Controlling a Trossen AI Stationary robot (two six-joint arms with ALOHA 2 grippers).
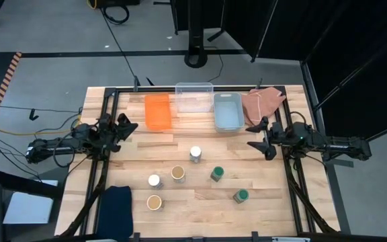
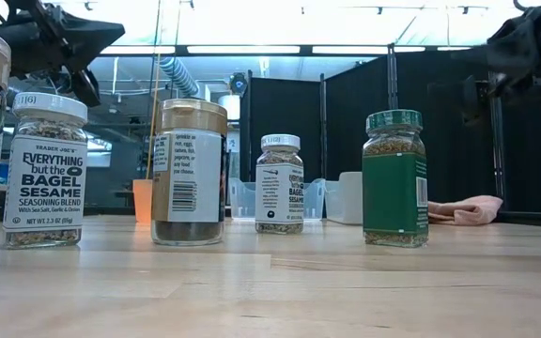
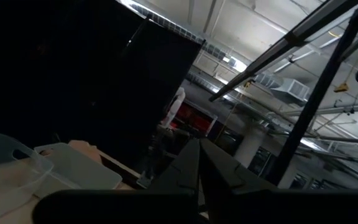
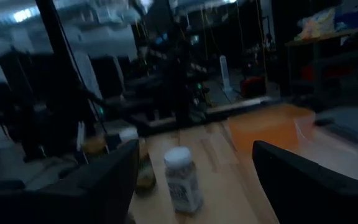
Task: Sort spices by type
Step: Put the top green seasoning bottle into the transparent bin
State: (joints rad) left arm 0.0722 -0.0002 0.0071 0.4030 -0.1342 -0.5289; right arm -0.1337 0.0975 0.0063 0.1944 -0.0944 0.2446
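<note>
Six small round spice jars stand upright on their bases on the wooden table. The two white-lidded jars [image 1: 195, 154] [image 1: 154, 180], two tan-lidded jars [image 1: 178, 173] [image 1: 154, 202] and two green-lidded jars [image 1: 217, 174] [image 1: 240, 195] are spread over the near half. My left gripper [image 1: 127, 127] hovers shut over the left side, near the orange bin. My right gripper [image 1: 262, 139] hovers open over the right side, facing the jars. In the right wrist view a white-lidded jar [image 4: 182, 177] stands well ahead of the spread fingers.
An orange bin [image 1: 158, 111], a clear bin [image 1: 194, 97] and a pale-blue bin [image 1: 228, 111] stand in a row along the far edge. A pink cloth [image 1: 264, 102] lies at the far right corner. A dark blue cloth [image 1: 116, 208] lies at the near left.
</note>
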